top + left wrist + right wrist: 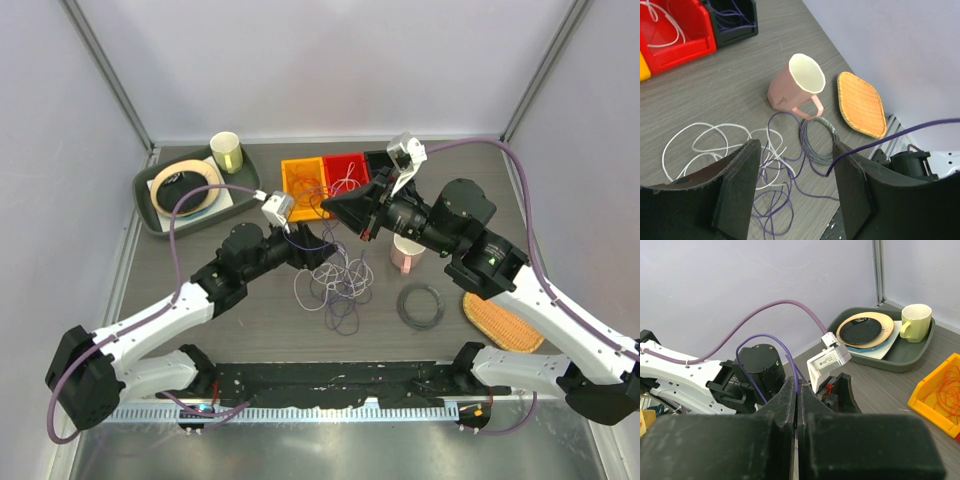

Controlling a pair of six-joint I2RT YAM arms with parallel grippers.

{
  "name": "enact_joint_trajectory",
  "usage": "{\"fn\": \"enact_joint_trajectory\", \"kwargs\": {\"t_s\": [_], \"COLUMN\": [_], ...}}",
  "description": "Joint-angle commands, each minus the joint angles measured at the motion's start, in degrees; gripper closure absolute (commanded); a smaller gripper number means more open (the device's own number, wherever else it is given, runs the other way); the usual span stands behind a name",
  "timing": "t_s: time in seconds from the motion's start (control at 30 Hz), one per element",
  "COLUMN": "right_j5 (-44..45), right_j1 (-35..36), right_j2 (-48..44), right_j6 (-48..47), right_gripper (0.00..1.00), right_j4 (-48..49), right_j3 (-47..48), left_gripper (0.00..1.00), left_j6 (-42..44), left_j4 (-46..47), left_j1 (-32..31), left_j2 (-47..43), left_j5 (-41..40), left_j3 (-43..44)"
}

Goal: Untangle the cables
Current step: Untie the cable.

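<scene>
The cables (338,285) lie in a loose tangle of white and purple loops on the table's middle. In the left wrist view the white loops (710,136) and purple loops (774,202) spread under my left gripper (795,185). It hovers open well above them, and one purple strand (875,145) coming from the right passes between its fingers without being pinched. My right gripper (326,205) is raised over the tangle's far side. Its jaws are shut on a purple cable (798,375) that arcs up in a loop (762,337).
Orange bin (303,185), red bin (346,171) and black bin (379,160) at the back hold sorted wires. A pink mug (405,255), a dark coiled ring (421,306) and an orange woven mat (500,320) lie right of the tangle. A tray (150,215) with plate and cup sits back left.
</scene>
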Motion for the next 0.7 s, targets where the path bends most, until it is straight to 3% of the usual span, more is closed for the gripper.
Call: {"fn": "enact_joint_trajectory", "kwargs": {"t_s": [0.0,0.1,0.17,0.23,0.3,0.4,0.43,0.47,0.57,0.67], "right_j5": [-0.84,-0.14,0.65,1.35,2.93,9.6,11.27,18.07,25.85,34.82], "right_j1": [0.16,0.16,0.25,0.16,0.16,0.16,0.16,0.16,0.16,0.16], "right_j2": [-1.69,-2.39,-2.83,-3.27,-3.62,-4.41,-5.03,-5.38,-6.44,-8.18], "right_j6": [0.68,0.51,0.24,0.15,0.06,0.33,0.42,0.68,0.77,0.77], "right_gripper": [0.99,0.99,0.99,0.99,0.98,0.9,0.88,0.87,0.81,0.69], "right_j4": [3.28,3.28,3.19,3.1,2.84,0.12,-0.58,-0.94,-2.69,-6.12], "right_j3": [0.02,-0.06,-0.41,-0.77,-1.29,-1.91,-2.61,-4.79,-9.54,-14.02], "left_gripper": [0.37,0.38,0.45,0.68,1.0,1.0,1.0,1.0,1.0,1.0], "left_j6": [1.77,2.3,2.31,2.48,2.48,2.66,1.61,1.17,-1.29,-3.83], "left_j4": [4.43,5.84,6.28,6.37,4.62,-4.59,-10.19,-13.55,-26.74,-33.61], "left_j1": [-0.98,-1.33,-1.34,-1.51,-1.51,-1.51,-1.6,-1.6,-1.43,-1.43], "left_j2": [1.96,2.84,3.11,3.37,3.11,0.74,-0.49,-0.93,-2.87,-6.72], "left_j5": [2.07,3.4,3.31,3.14,0.52,-13.77,-24.27,-28.9,-44.17,-50.19], "left_j3": [4.39,4.65,4.83,5.09,6.05,8.07,8.78,9.74,13.35,13.62]}}
